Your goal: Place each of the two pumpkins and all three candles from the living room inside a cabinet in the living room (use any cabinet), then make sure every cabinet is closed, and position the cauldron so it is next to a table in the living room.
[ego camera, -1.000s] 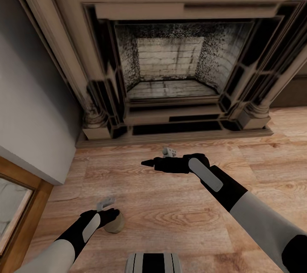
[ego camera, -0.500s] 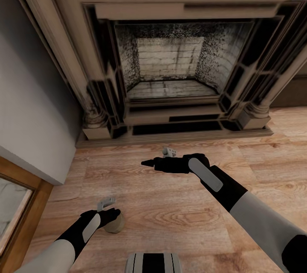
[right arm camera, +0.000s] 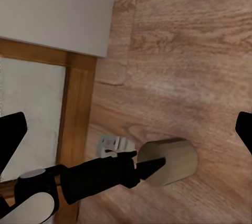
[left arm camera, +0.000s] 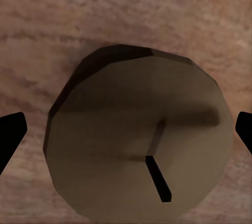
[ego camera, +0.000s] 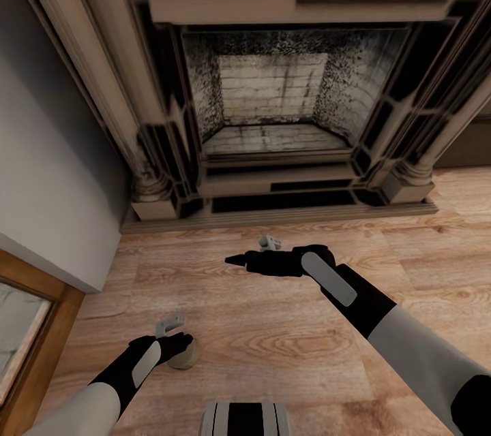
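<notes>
Risk: candle (ego camera: 184,352), short and stubby, upright on wood floor (ego camera: 273,327) before fireplace (ego camera: 273,102), may tip or roll off if left pincer (ego camera: 179,343) closes off-centre or only 1 finger touches first.

Left pincer: spread wide, directly above candle; left wrist view shows candle top (left arm camera: 139,140) between 2 finger tips, both apart from it. Nothing held.

Right pincer (ego camera: 235,260): raised over bare floor, well apart from candle; released, empty.
</notes>
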You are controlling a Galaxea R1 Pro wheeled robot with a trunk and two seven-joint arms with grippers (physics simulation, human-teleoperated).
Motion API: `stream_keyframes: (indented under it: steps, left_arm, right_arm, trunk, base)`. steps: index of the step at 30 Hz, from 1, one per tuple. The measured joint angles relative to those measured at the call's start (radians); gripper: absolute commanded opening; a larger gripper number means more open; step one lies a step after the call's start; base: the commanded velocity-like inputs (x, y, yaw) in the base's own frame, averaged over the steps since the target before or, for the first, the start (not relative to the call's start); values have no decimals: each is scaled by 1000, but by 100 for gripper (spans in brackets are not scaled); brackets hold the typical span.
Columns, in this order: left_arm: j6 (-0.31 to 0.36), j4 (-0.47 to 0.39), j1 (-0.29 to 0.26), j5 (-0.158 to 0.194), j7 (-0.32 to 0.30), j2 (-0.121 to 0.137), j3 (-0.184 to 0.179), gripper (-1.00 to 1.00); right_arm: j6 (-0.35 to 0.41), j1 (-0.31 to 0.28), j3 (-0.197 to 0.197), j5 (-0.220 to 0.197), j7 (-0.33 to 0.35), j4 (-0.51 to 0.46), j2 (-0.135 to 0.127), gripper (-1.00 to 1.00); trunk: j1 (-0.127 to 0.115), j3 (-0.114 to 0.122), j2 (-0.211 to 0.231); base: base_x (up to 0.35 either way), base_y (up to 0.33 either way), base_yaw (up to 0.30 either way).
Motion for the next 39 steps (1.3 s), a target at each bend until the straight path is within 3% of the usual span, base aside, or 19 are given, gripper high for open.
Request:
stream_keyframes:
  steps: [9,17,39]
  left_arm:
    - [0,1,0,0,-1,0,0,100]
    - [-1,5,-1,19,-2,-1,-2,100]
    - [-1,4,0,7,-10,0,0,100]
  right_arm:
    - [-4,0,1,6,54,-2,0,100]
    - [-5,0,1,8,56,-1,0,100]
    - [-6,0,1,9,54,2,1,100]
  trunk:
    - [0,0,0]
    - [1,-8,-1]
    - [1,-8,0]
  base:
    - [0,0,0]
    - [0,0,0]
    - [0,0,0]
